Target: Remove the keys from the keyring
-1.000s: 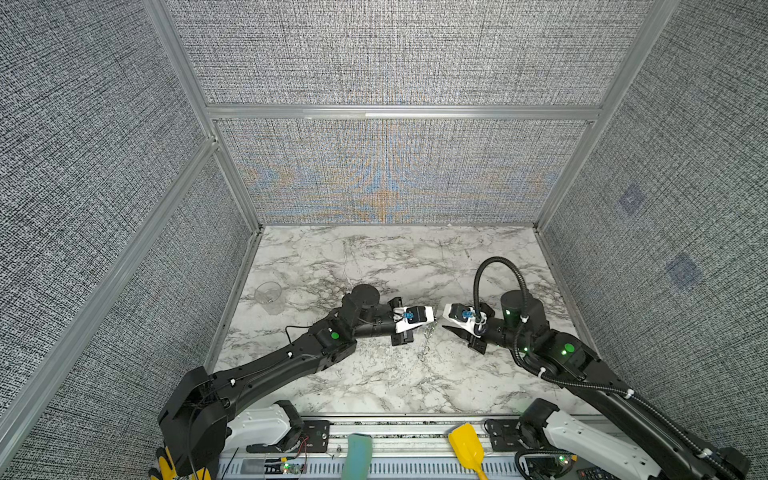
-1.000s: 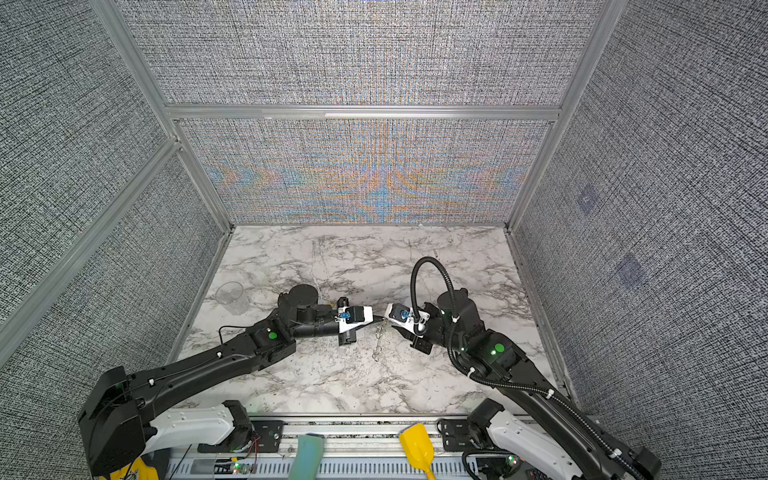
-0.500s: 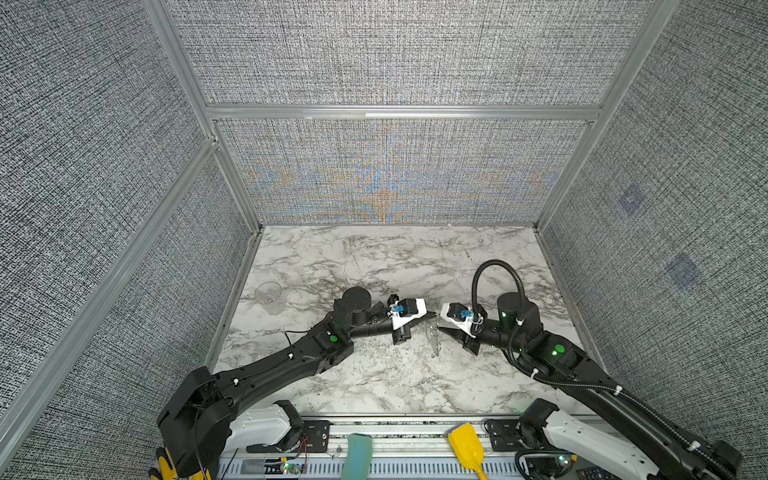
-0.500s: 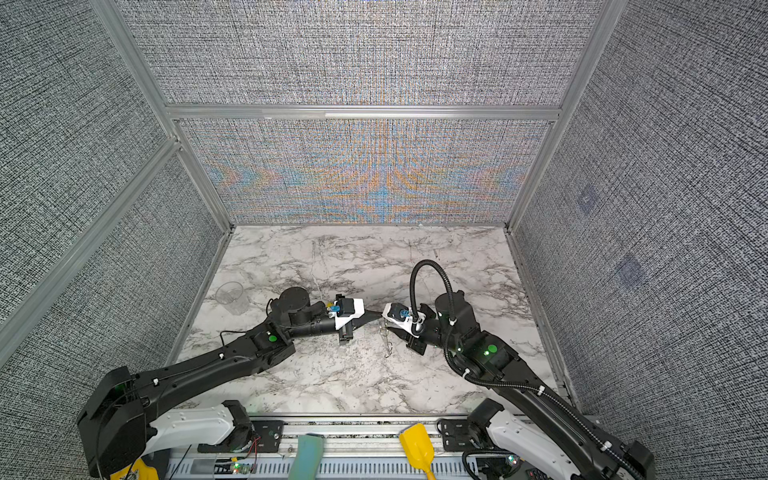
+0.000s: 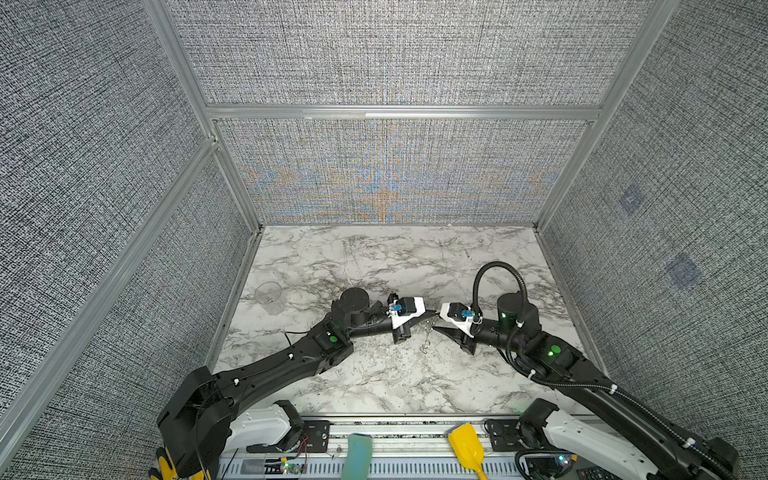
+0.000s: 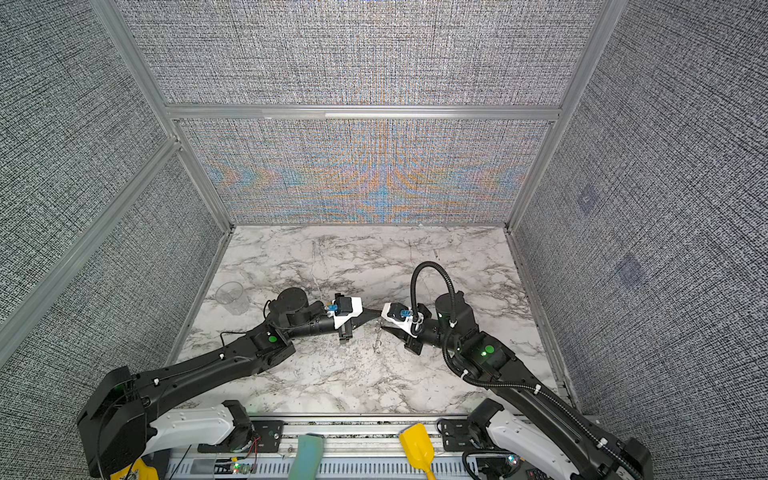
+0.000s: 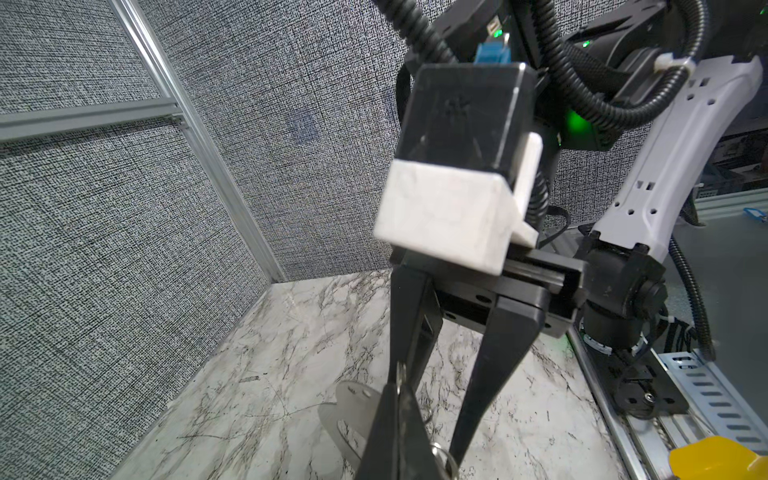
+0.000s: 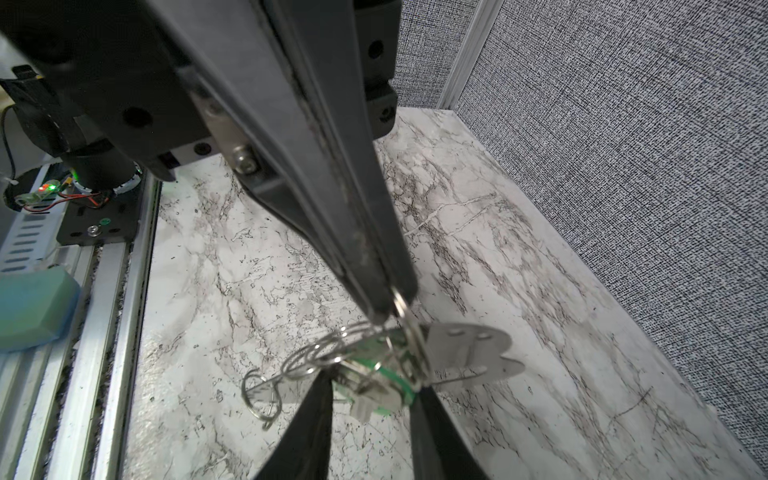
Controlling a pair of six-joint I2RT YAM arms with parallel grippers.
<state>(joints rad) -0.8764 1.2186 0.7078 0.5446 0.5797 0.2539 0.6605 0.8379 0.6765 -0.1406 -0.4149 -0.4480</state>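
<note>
- The left gripper point(image 8: 383, 301) is clenched tight on the thin metal keyring point(image 8: 409, 328) — it pinches the wire only with its very tips.
- The right gripper point(image 8: 372, 382) has its jaws apart, with the green key tag point(image 8: 384, 388) between them. Whether they really press on it, I cannot tell.
- The whole bunch, with also a flat silver key point(image 8: 465, 343) and some wire loops point(image 8: 320, 353), hangs between the two grippers. It is over the middle of the desk point(image 5: 374, 374), a little toward its front edge.
- I judge that the step in hand is to work the green tag off the ring.
- Risk: the wire can slip out of the left pinch, because the hold is so small. Then everything falls on the desk.
- Risk: the loops look tangled near the tag, so a pull may drag the whole bunch instead of freeing one key.
- Risk: the two grippers are very near each other — a small wrong move makes them collide.
</note>
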